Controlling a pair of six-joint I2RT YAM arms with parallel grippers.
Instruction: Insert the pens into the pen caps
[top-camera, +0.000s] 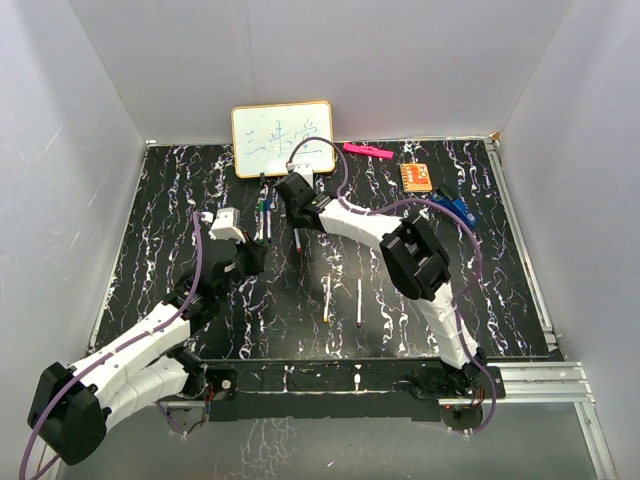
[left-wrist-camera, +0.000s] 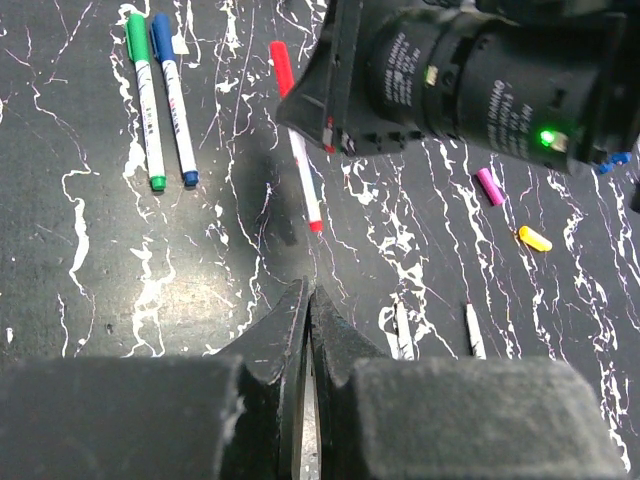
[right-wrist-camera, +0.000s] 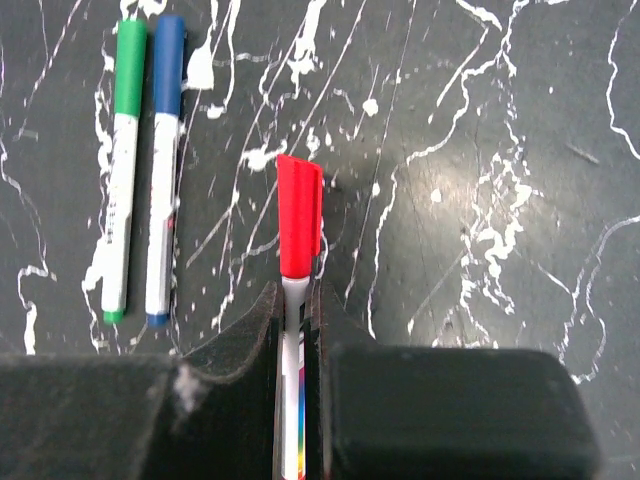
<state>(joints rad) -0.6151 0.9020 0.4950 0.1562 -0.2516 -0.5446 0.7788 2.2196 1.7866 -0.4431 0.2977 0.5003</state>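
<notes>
The right end effector (right-wrist-camera: 297, 300) pinches the red-capped pen (right-wrist-camera: 299, 222) at the centre of its wrist frame, with the green-capped pen (right-wrist-camera: 122, 170) and blue-capped pen (right-wrist-camera: 165, 170) side by side on the desk (right-wrist-camera: 480, 150) at upper left. The left end effector (left-wrist-camera: 308, 292) is pressed together at lower centre of its view, with the pink cap (left-wrist-camera: 490, 186) and yellow cap (left-wrist-camera: 533, 238) lying loose at right.

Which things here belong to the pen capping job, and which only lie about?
Job: red pen, held in right end effector; green pen; blue pen; left bare pen; right bare pen; pink cap; yellow cap.
Lying about: whiteboard; pink marker; orange card; blue clip.
</notes>
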